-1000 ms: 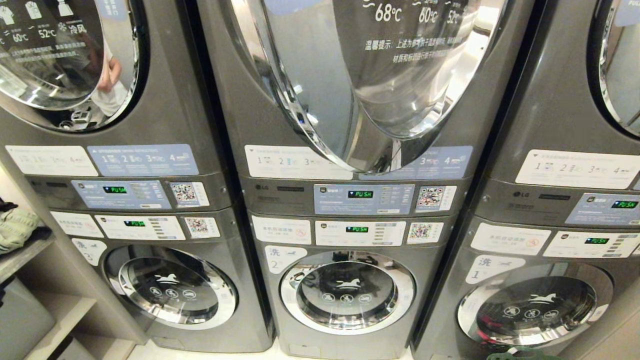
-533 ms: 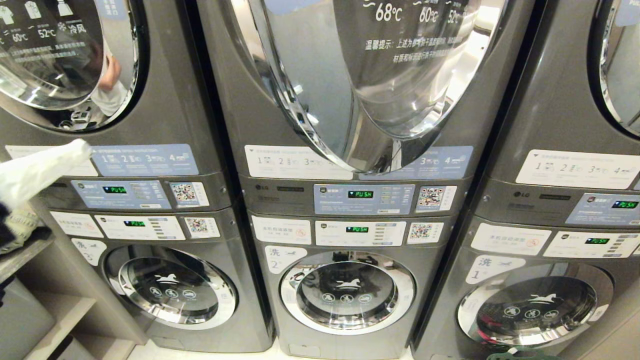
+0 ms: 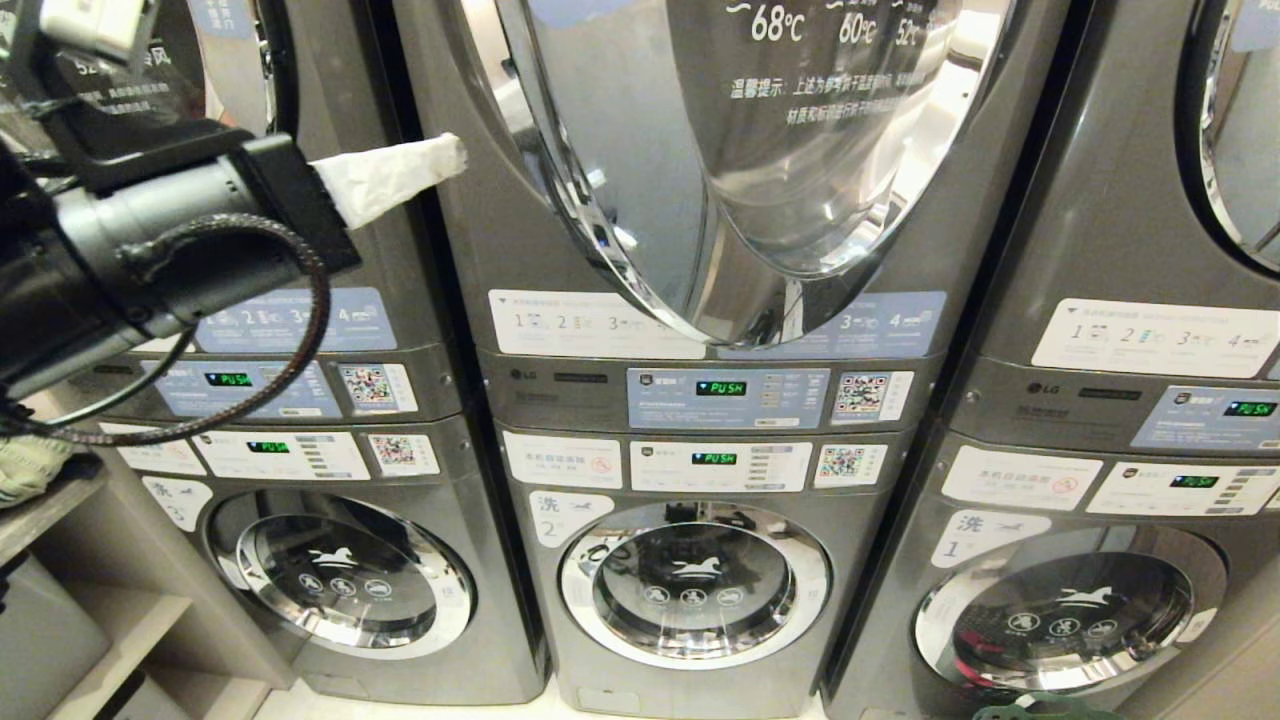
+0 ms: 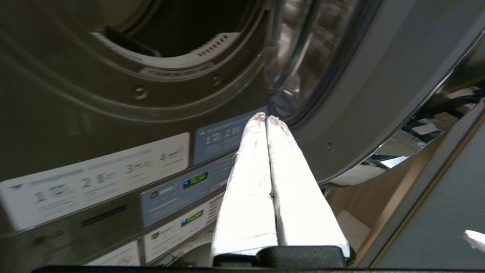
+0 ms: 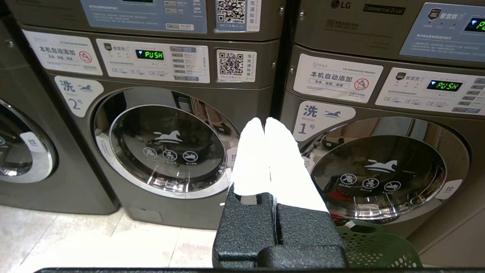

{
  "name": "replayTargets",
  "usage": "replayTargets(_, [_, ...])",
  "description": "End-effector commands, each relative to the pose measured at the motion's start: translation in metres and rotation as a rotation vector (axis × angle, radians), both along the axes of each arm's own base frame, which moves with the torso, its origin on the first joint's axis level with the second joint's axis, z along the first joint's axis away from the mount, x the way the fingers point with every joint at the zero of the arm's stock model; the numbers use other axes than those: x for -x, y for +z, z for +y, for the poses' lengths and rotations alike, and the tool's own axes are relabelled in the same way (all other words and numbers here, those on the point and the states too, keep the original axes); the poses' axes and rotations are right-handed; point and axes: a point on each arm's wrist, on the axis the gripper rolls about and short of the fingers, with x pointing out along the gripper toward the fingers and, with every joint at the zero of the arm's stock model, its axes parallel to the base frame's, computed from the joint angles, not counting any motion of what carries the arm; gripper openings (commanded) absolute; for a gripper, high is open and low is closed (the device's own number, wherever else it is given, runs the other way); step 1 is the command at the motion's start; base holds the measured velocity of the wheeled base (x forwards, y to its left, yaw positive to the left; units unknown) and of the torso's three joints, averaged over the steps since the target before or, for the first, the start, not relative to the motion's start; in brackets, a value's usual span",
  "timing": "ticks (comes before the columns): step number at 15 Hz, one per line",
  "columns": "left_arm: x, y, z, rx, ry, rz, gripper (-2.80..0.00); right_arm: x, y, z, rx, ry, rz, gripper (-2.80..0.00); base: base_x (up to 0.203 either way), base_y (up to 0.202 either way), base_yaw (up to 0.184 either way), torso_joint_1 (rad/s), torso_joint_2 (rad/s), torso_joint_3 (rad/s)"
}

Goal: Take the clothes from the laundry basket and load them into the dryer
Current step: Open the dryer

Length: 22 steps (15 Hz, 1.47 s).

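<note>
- Right gripper (image 5: 265, 125): parked low, facing the bottom row of washers, white-wrapped fingers pressed together with nothing between them; idle, likely because the left arm works alone.
- Green laundry basket (image 5: 379, 246): on the floor just below the right gripper, in front of washer no. 1 (image 5: 382, 170); only a perforated rim in view, contents hidden, so no telling what clothes remain.
- Left gripper (image 3: 395, 175): raised high, well above the basket, at the left edge of the middle dryer's opening; wrapped fingers (image 4: 265, 159) closed flat against each other, tips touching, no garment pinched.
- Middle dryer door (image 3: 740, 170): swung wide open, chrome rim and glass toward the camera, presumably to keep the mouth free for loading.
- Dryer drum (image 4: 170, 34): dark, beyond the fingertips; no clothes discernible inside from this angle.
- Judgement: empty closed fingers up by the drum suggest a reach or retreat without cargo; a trip back down to the basket seems needed.
</note>
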Motion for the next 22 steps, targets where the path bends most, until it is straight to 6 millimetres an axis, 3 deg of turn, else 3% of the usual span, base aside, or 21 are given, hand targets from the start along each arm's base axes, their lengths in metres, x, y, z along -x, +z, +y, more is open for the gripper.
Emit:
replayTargets(1, [-0.008,-0.003,-0.023,0.001,-0.033,0.012,-2.8,0.0,0.0,0.0,0.001,0.001,0.001,-2.8,0.0,0.0,0.0,0.0,0.0,0.0])
replayTargets(4, [-0.006,0.004,-0.047,0.022,-0.047,-0.002,-2.8,0.0,0.0,0.0,0.001,0.001,0.001,-2.8,0.0,0.0,0.0,0.0,0.0,0.0])
replayTargets(6, [0.013,0.008,-0.067,0.014,-0.131,-0.039,-2.8,0.0,0.0,0.0,0.001,0.001,0.002,-2.8,0.0,0.0,0.0,0.0,0.0,0.0])
replayTargets(7, [0.029,0.013,-0.077,0.025,-0.193,-0.064,-2.8,0.0,0.0,0.0,0.001,0.001,0.002,-2.8,0.0,0.0,0.0,0.0,0.0,0.0])
replayTargets(10, [0.113,0.033,-0.089,0.109,-0.421,-0.13,-2.8,0.0,0.0,0.0,0.001,0.001,0.003,-2.8,0.0,0.0,0.0,0.0,0.0,0.0])
replayTargets(12, [0.154,0.041,-0.077,0.168,-0.453,-0.14,-2.8,0.0,0.0,0.0,0.001,0.001,0.001,-2.8,0.0,0.0,0.0,0.0,0.0,0.0])
replayTargets(13, [0.163,0.045,-0.07,0.191,-0.429,-0.138,-2.8,0.0,0.0,0.0,0.001,0.001,0.001,-2.8,0.0,0.0,0.0,0.0,0.0,0.0])
replayTargets(15, [0.153,0.043,-0.066,0.187,-0.338,-0.128,-2.8,0.0,0.0,0.0,0.001,0.001,0.003,-2.8,0.0,0.0,0.0,0.0,0.0,0.0])
replayTargets(17, [0.118,0.04,-0.052,0.171,-0.141,-0.113,-2.8,0.0,0.0,0.0,0.001,0.001,0.0,-2.8,0.0,0.0,0.0,0.0,0.0,0.0])
replayTargets(20, [0.057,0.02,-0.011,0.114,0.193,-0.067,-2.8,0.0,0.0,0.0,0.001,0.001,0.003,-2.8,0.0,0.0,0.0,0.0,0.0,0.0])
replayTargets(22, [0.028,-0.01,0.035,0.052,0.449,0.012,-2.8,0.0,0.0,0.0,0.001,0.001,0.002,-2.8,0.0,0.0,0.0,0.0,0.0,0.0])
